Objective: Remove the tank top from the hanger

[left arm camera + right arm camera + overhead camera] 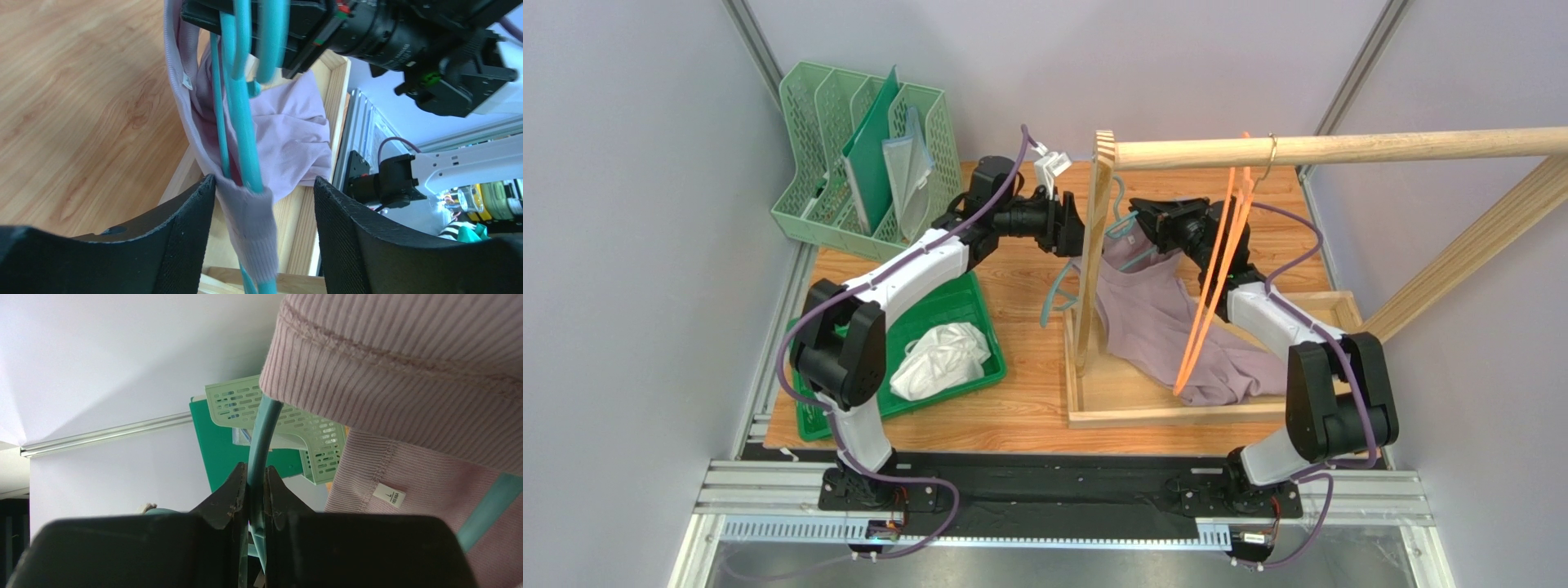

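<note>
A pale lilac ribbed tank top hangs on a teal hanger beside the wooden rack post. My right gripper is shut on the hanger's upper part; its wrist view shows the teal bar pinched between the fingers, with the tank top above it. My left gripper is open. In its wrist view the hanger and a strap of the tank top run between the fingers, the strap against the left one.
A wooden rack with a round rail and a base tray carries orange hangers. A green tray holds white cloth. A pale green file holder stands at the back left.
</note>
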